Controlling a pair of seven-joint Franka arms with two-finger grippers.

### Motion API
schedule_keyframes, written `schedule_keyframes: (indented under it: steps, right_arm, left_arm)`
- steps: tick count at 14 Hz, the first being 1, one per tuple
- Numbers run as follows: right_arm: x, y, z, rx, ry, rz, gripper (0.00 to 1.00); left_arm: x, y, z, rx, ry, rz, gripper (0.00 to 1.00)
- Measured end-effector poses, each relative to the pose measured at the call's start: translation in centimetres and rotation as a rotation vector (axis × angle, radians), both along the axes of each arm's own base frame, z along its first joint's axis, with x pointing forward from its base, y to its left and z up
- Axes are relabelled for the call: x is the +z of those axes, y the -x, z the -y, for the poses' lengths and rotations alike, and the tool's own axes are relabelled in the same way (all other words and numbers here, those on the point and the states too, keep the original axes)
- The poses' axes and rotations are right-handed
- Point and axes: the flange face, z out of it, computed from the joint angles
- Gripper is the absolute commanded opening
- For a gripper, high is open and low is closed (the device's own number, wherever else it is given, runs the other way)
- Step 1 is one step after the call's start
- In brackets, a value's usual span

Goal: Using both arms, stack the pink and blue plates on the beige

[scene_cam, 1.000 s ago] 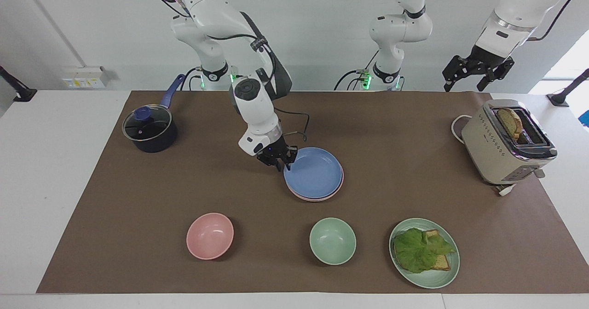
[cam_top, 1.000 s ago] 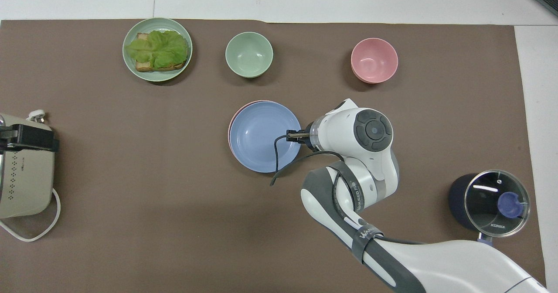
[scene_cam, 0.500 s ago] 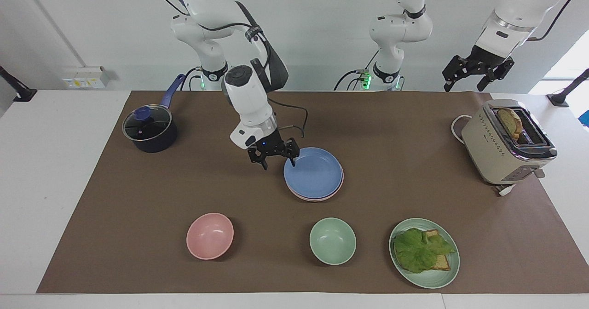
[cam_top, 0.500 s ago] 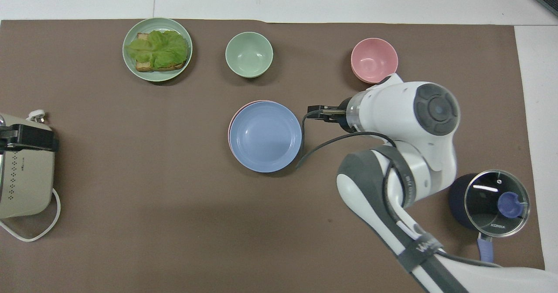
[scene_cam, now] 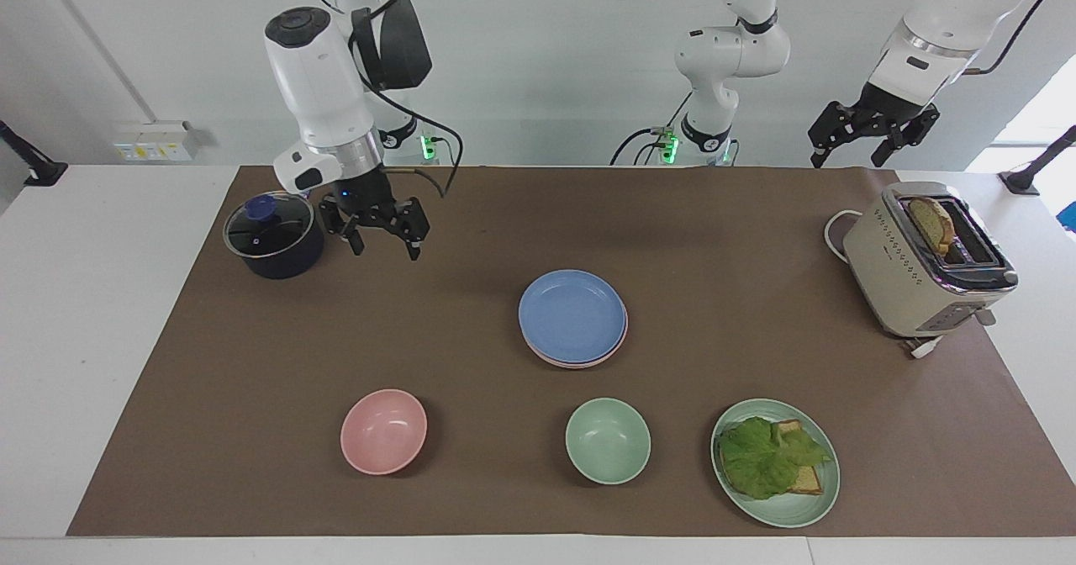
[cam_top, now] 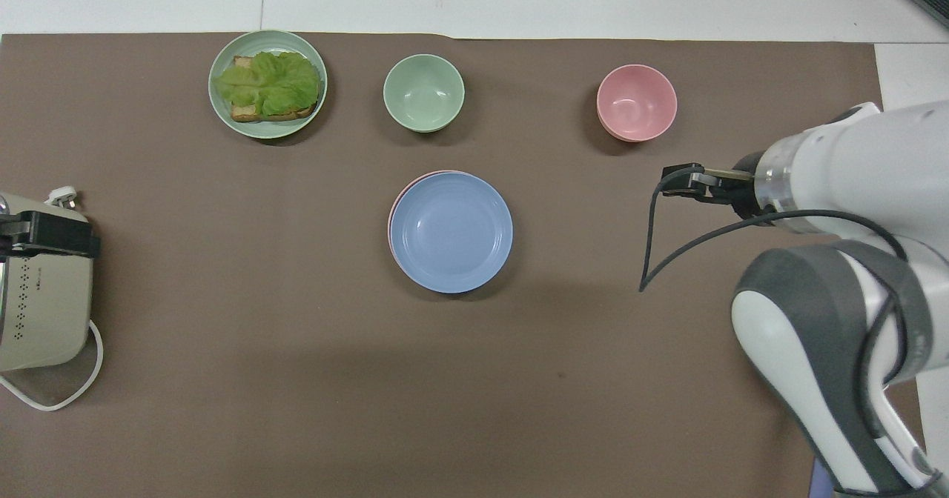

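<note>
The blue plate (scene_cam: 572,314) (cam_top: 451,231) lies on top of a stack in the middle of the brown mat. Under it only a thin rim of the pink plate (scene_cam: 624,330) (cam_top: 392,213) shows. The beige plate is hidden beneath them. My right gripper (scene_cam: 385,251) (cam_top: 671,185) hangs open and empty above the mat beside the pot, well away from the stack toward the right arm's end. My left gripper (scene_cam: 847,160) waits open and empty, raised high over the table edge by the toaster.
A lidded dark pot (scene_cam: 273,235) stands by the right gripper. A pink bowl (scene_cam: 383,431), a mint bowl (scene_cam: 607,440) and a green plate with lettuce and bread (scene_cam: 775,462) line the mat's edge farthest from the robots. A toaster (scene_cam: 925,258) holds bread.
The right gripper opened off the blue plate's rim, rose, and swung away toward the pot. The stack stayed put. The left arm has not moved.
</note>
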Motion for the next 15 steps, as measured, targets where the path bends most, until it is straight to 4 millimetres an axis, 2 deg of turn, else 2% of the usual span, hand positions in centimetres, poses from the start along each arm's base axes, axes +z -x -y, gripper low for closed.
schedule_keyframes:
  steps: [3, 5, 7, 10, 15]
  right_arm:
    - [2.8, 0.6, 5.2, 0.007, 0.030, -0.054, 1.00]
    - [3.8, 0.8, 8.6, 0.010, 0.034, -0.083, 1.00]
    - [4.4, 1.4, 11.1, 0.013, 0.034, -0.115, 1.00]
    - [6.1, 2.0, 12.3, 0.017, 0.034, -0.140, 1.00]
    - [9.6, 2.7, 10.7, 0.047, 0.045, -0.146, 1.00]
  left_arm:
    - [0.0, 0.0, 0.0, 0.000, 0.000, 0.000, 1.00]
    - [0.0, 0.0, 0.0, 0.000, 0.000, 0.000, 1.00]
    - [0.0, 0.0, 0.0, 0.000, 0.000, 0.000, 1.00]
    - [0.0, 0.0, 0.0, 0.000, 0.000, 0.000, 1.00]
    - [0.0, 0.0, 0.0, 0.000, 0.000, 0.000, 1.00]
